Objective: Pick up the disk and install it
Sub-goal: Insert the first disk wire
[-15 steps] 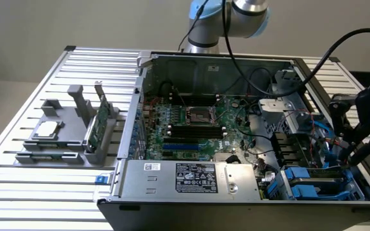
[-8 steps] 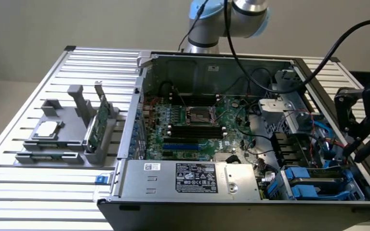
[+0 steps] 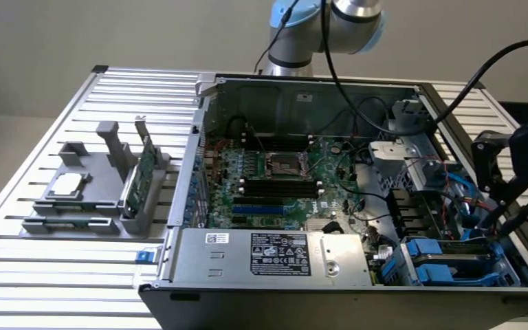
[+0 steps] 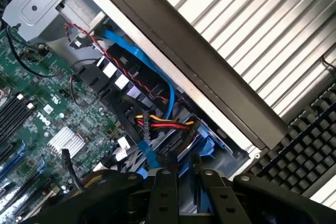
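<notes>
My gripper [image 3: 500, 230] reaches down into the drive bay at the front corner of the open computer case [image 3: 291, 79], on the exterior view's right. The disk [image 3: 452, 260], silver with a blue plastic carrier, lies in that bay right under my fingers. From the wrist, my two black fingers [image 4: 167, 192] stand close together with blue and dark parts of the bay seen between them, so my gripper [image 4: 185, 176] is partly open, not shut on the disk. Most of the disk is hidden by the bay and the cables.
Blue data cables [image 4: 142, 56] and a red-yellow-black power lead [image 4: 163, 124] crowd the bay. A silver power supply [image 3: 273, 254] and the green motherboard [image 3: 273, 172] sit beside it. A grey tray [image 3: 80, 206] holds a small chip [image 3: 67, 184] and a green card [image 3: 140, 175]. A black keyboard [image 4: 310, 140] lies outside the case.
</notes>
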